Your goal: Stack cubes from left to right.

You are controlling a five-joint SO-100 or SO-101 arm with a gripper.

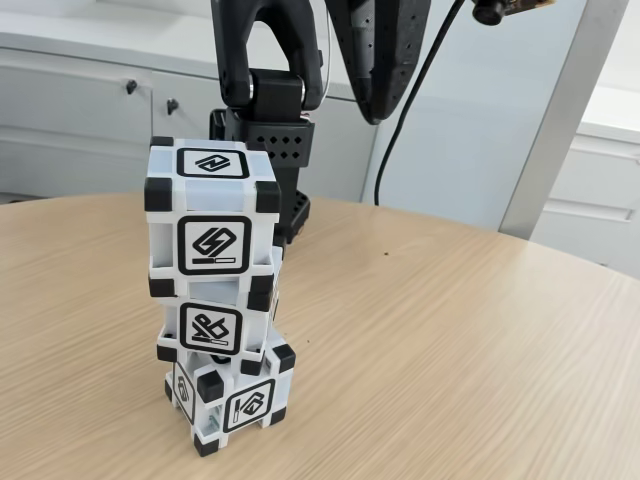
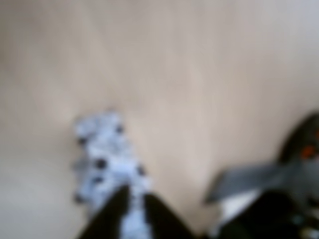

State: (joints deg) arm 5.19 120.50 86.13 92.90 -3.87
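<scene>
Cubes [image 1: 213, 290] stacked three high, wrist view blurred.

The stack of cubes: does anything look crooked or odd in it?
Yes. In the fixed view the bottom cube is turned corner-forward, while the middle cube and the top cube face the camera, and the top cube overhangs to the left. The tower stands, but uneven.

Matt pale wood-grain table [image 1: 450, 340], smooth translucent white plastic cubes [image 1: 212, 240] w/ glossy black corners, matt black plastic arm [image 1: 270, 70]
</scene>
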